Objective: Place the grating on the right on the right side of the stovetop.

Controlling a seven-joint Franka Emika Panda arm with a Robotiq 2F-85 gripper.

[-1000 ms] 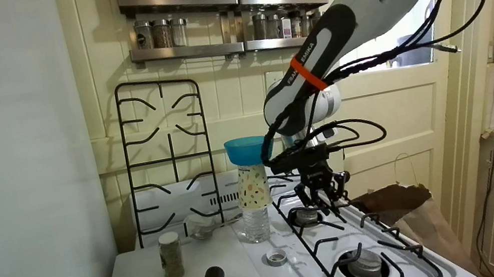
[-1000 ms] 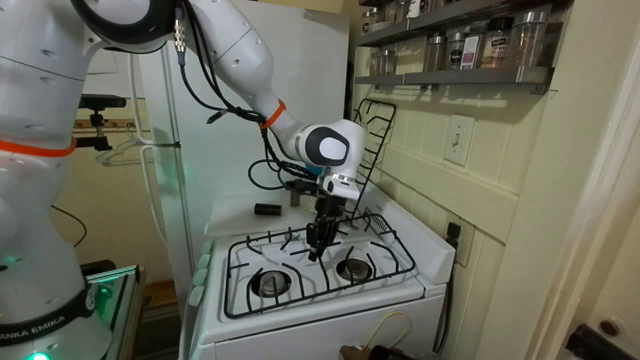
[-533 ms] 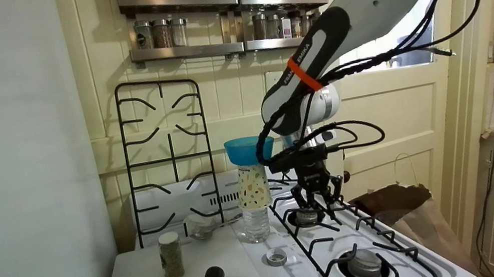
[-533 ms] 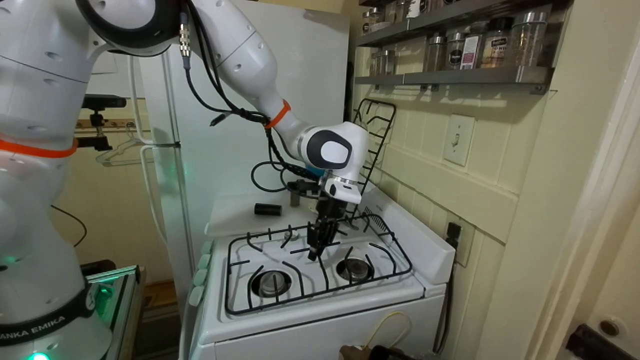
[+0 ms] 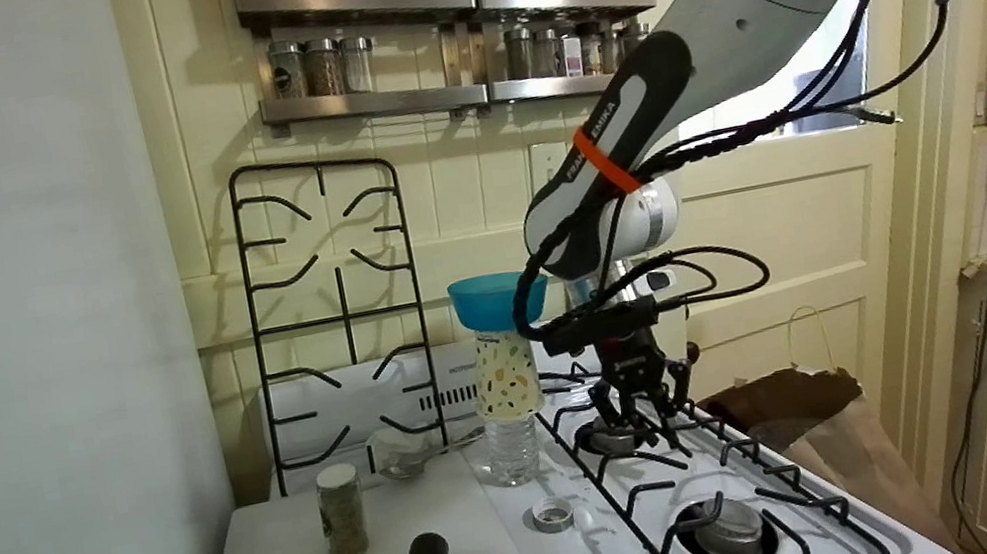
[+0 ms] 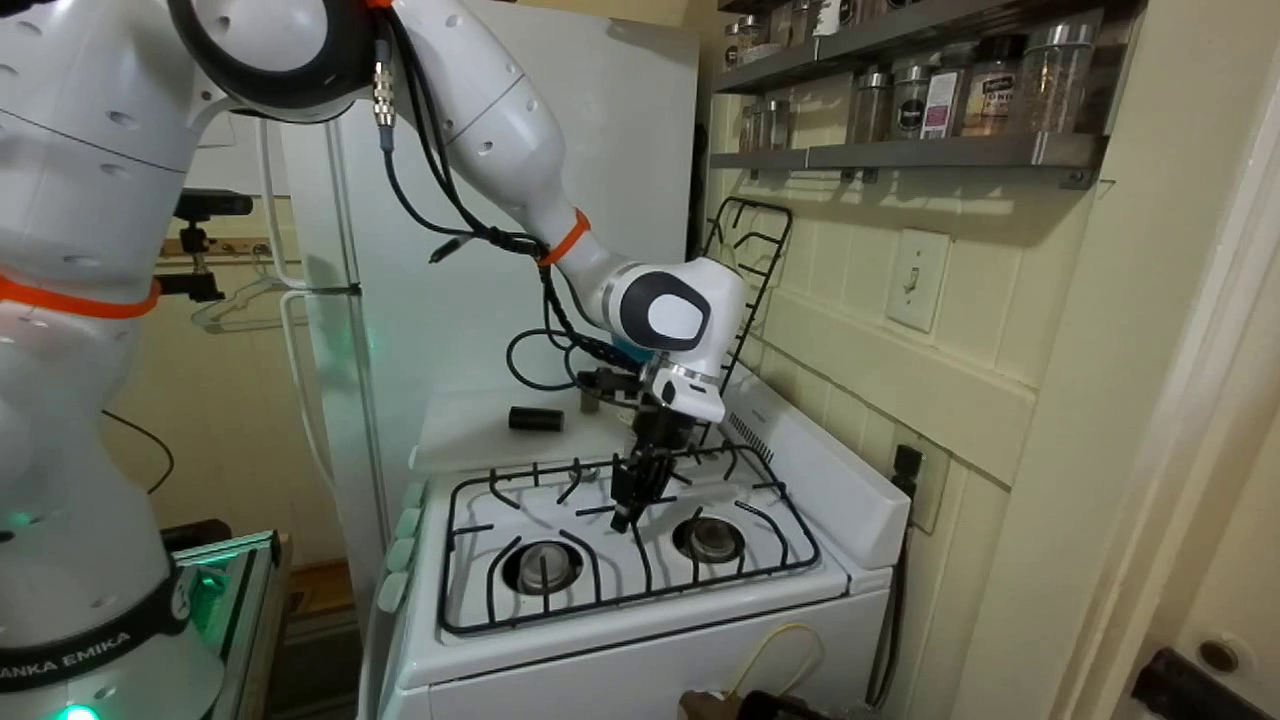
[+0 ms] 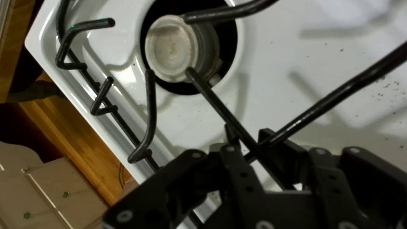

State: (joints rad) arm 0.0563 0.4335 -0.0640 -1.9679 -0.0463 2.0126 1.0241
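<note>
Two black stove grates (image 5: 346,317), two gas burners (image 6: 716,540), four stove knobs (image 6: 407,522) and one light switch (image 6: 918,280) are visible.

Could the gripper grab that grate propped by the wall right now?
Likely not: the gripper appears occupied, with bars of the grating over the stovetop between its fingers; the propped grate would have to wait.

A black metal grate (image 7: 327,106), thin-barred with inward-pointing prongs, stretches nearly level over the right half of the white stovetop (image 7: 273,76); contact unclear.
</note>
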